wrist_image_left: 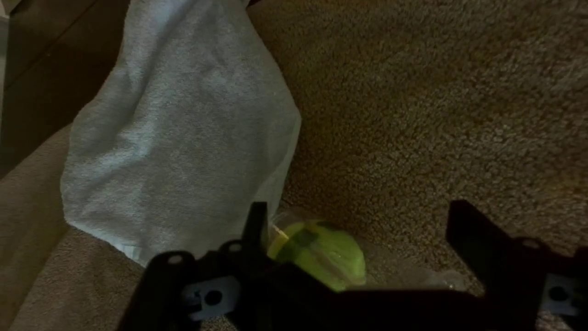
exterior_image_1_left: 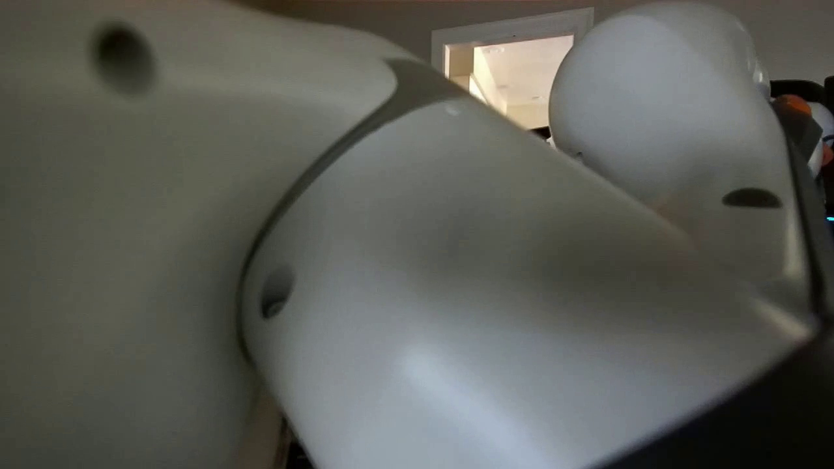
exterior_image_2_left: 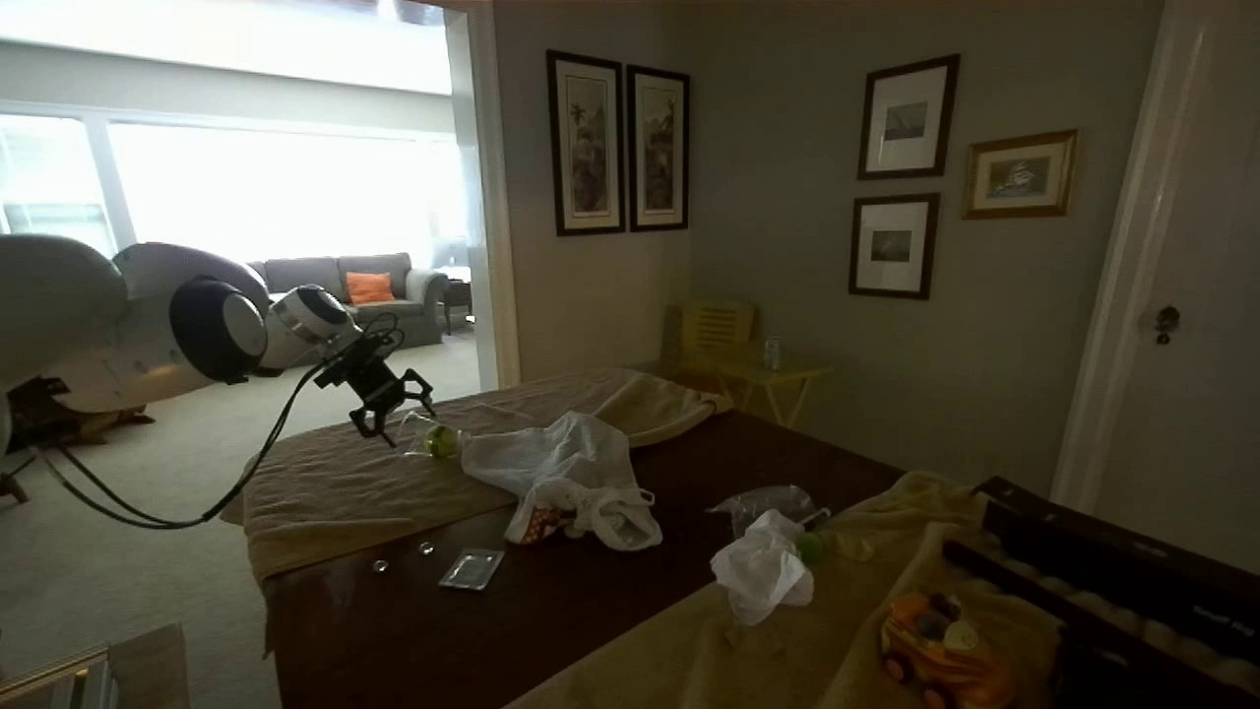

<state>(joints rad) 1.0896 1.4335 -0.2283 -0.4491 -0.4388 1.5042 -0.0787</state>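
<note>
Gripper (exterior_image_2_left: 411, 425) stood spread wide, holding nothing | green ball (wrist_image_left: 319, 257) lay just beyond the fingertips (wrist_image_left: 257, 219) (contact unclear), nearer one than the other

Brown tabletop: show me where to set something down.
Bare wood: between the silver packet and the tan towel under the toy car, and between the white plastic bag and crumpled white bundle. Crowded: at the claw, the round green object lies by the bag.
</note>
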